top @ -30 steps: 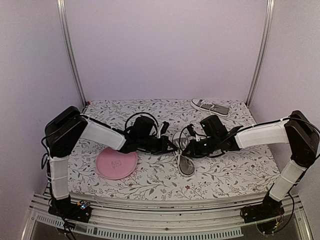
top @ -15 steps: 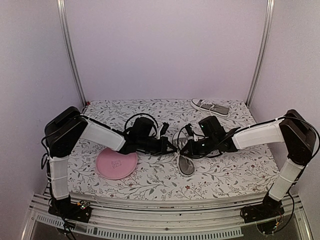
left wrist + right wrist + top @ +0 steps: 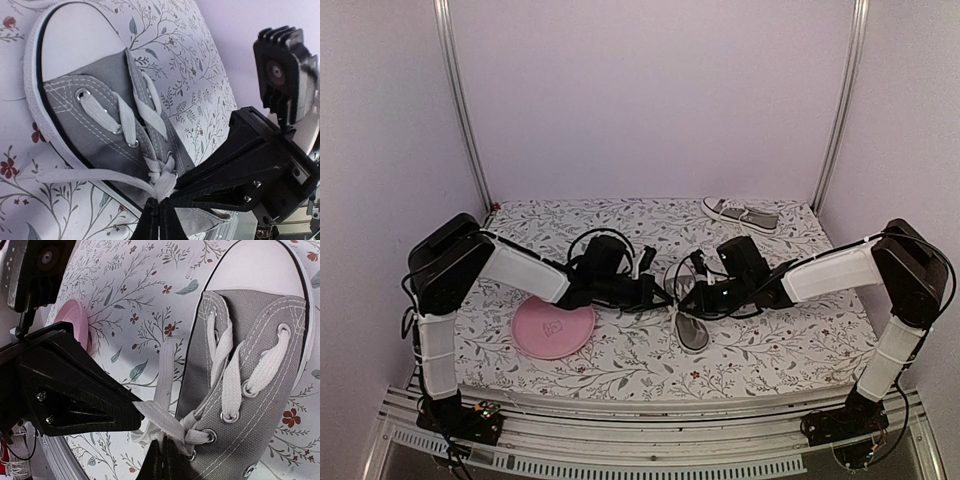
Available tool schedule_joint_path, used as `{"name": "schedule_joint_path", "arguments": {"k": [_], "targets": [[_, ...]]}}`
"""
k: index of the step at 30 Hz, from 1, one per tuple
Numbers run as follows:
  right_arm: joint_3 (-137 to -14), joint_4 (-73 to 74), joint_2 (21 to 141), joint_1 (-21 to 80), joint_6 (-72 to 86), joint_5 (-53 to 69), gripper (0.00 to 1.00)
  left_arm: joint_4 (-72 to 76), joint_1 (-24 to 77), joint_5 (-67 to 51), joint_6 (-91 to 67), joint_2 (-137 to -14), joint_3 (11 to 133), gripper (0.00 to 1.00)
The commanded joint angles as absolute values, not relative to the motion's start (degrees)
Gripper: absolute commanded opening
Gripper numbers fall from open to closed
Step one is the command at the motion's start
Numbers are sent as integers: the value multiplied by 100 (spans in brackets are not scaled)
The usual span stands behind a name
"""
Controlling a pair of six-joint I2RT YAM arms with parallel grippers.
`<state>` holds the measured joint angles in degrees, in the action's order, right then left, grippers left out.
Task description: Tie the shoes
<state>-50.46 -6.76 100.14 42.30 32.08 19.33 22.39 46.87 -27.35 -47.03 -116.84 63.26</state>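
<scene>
Mid-tie: near shoe (image 3: 692, 330) at bench centre, left gripper (image 3: 159, 212) and right gripper (image 3: 162, 455) jaws each pinching its laces (image 3: 165, 422) at the crossing, no bow yet, second shoe (image 3: 741, 214) far-right, not started.

My flowered table (image 3: 620, 365) carries a pink plate (image 3: 553, 328) at 8 o'clock, near shoe (image 3: 692, 335) central, far shoe (image 3: 742, 214) at 1 o'clock.

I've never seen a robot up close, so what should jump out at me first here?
Two arms meet mid-table over a grey sneaker, the left gripper and right gripper each pinched shut on its white laces. A pink plate lies near the left arm, and a second sneaker sits at the far right edge.
</scene>
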Motion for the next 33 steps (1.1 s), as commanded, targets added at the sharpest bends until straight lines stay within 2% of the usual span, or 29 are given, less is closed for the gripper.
{"name": "schedule_joint_path", "arguments": {"k": [1,27,30,33], "targets": [[-4944,-888,9810,4229,3264,1811,2,2374,4714,-2606,-4819,-11488,6224,0],[-4700,-1396,10233,4228,3410,1701,2,2572,4960,-3126,-4578,-11595,6228,0],[-4650,-1403,10185,4230,3435,1666,2,2470,4949,-3107,-4545,-11534,6137,6],[-4599,-1406,10146,4229,3428,1653,2,2160,4830,-2798,-4282,-11327,6068,18]]}}
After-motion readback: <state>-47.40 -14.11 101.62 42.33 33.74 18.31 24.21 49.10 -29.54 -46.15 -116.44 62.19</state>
